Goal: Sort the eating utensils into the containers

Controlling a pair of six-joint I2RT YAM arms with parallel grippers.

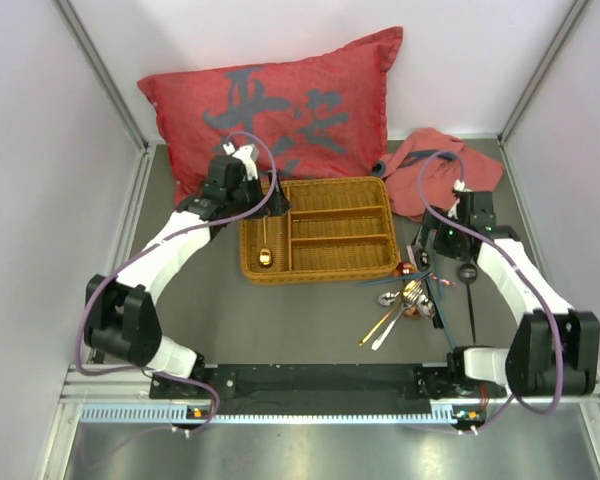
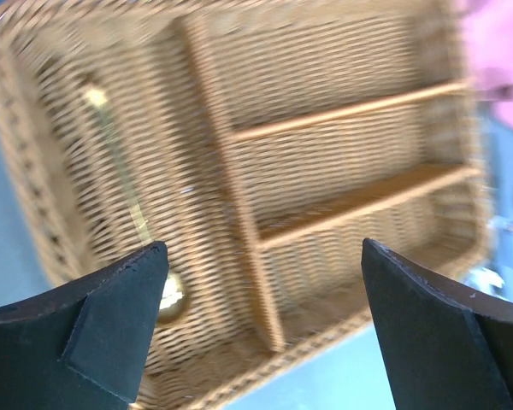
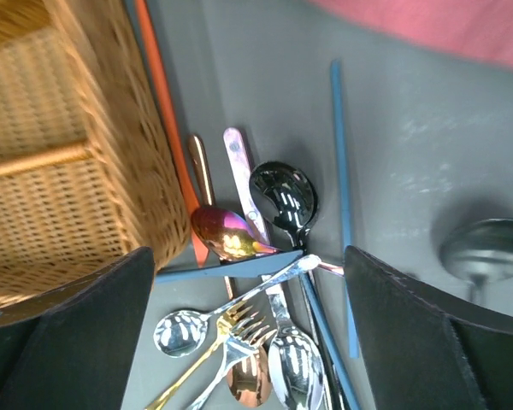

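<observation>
From above, the wicker tray (image 1: 320, 273) sits in the middle of the dark worktop (image 1: 280, 330), just near of a red cushion (image 1: 280, 105), with a pink cloth (image 1: 440, 170) to its far right. A gold spoon (image 1: 266, 250) lies in the tray's long left compartment, bowl toward the near end. The left pincer (image 1: 275, 208) hangs over the far-left corner of the tray, its jaws apart and holding nothing. The right pincer (image 1: 423, 250) hovers just right of the tray, also spread wide and empty, over a heap of cutlery (image 1: 405, 300) lying on the worktop off the tray's near right corner. A dark spoon (image 1: 467, 272) lies apart from the heap, further right. In the left wrist view, the two black fingers (image 2: 111, 325) stand far apart above the tray; the gold spoon's bowl shows beside the left finger, on the floor of the long compartment, and the picture is blurred. In the right wrist view, the fingers (image 3: 445, 342) are likewise spread, with the tray's corner at the left and the heap between them. An orange chopstick (image 3: 167, 128) runs along the tray wall. A blue chopstick (image 3: 340, 196) lies well to its right, and a black spoon (image 3: 284, 195) lies between them. A rainbow-tinted spoon (image 3: 224, 232) rests by the tray corner. Nearer lie a silver spoon (image 3: 178, 331), a gold fork (image 3: 231, 329) and a copper spoon (image 3: 246, 380), their handles crossing.
</observation>
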